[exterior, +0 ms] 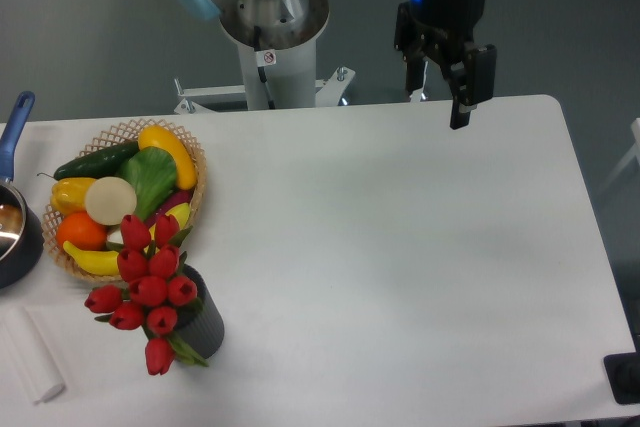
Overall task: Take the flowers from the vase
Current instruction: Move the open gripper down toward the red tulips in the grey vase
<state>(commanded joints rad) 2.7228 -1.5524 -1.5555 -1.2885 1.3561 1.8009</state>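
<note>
My gripper [437, 97] hangs above the table's [400, 247] far edge, its two fingers spread apart with nothing between them. The flowers [147, 292] stand well apart from me, far off toward the near left corner, still in the vase [203, 326]. The bunch's long axis tilts: buds lean away from me, to the left, over the vase mouth. Just beyond them sits the wicker basket [190, 152] of fruit.

Flowers [148, 290] in vase [204, 322] front-left by basket [190, 152]; gripper [438, 99] far back-right, jaws apart.
</note>
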